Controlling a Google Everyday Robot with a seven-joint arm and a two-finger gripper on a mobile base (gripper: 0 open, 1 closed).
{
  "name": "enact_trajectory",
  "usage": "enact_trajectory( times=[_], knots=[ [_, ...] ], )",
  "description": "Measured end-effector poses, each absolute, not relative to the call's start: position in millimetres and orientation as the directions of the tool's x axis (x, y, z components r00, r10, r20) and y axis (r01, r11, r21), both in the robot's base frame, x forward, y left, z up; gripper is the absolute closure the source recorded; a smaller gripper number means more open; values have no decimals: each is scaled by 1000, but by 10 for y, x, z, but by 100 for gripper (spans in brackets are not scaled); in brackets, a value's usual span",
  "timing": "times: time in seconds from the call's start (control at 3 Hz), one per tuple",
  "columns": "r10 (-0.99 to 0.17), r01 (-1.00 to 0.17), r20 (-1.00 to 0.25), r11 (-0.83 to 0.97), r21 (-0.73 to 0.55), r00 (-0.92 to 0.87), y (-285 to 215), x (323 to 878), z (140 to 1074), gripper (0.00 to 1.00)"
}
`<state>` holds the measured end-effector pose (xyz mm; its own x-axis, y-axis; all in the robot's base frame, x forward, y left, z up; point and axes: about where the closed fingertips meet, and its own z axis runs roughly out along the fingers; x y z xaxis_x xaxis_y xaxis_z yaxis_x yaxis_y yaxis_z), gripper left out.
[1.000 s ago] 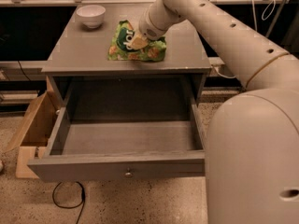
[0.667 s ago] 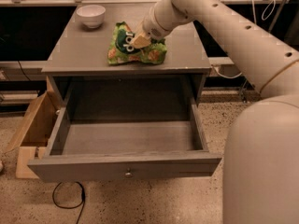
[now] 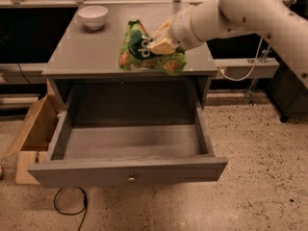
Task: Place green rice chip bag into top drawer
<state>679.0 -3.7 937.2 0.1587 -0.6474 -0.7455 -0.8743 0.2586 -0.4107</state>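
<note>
Camera view: gripper (image 3: 161,43) clamped on green rice chip bag (image 3: 137,50) over table (image 3: 86,57) front edge. Below, top drawer (image 3: 127,170) wide open.

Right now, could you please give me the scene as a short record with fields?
Drawer: wide grey wooden top drawer, pulled open
Bag: crumpled bright green foil rice chip bag, at the front edge of the grey tabletop, not in the drawer
Gripper: cream gripper, at the bag's right side, fingers closed on it
Bowl: small white bowl, tabletop back left
Box: tan cardboard box, floor, left of drawer
</note>
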Motion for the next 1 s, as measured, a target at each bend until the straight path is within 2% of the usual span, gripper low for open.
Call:
enact_trajectory(
  times=[0.33, 0.67, 1.0],
  knots=[
    [-681, -896, -724, 243, -370, 114, -262, 6269, 9289, 100],
    [-744, -934, -668, 226, -277, 18, -431, 5937, 8948, 100],
    [-804, -972, -584, 210, -107, -110, -490, 5680, 8401, 97]
  ],
)
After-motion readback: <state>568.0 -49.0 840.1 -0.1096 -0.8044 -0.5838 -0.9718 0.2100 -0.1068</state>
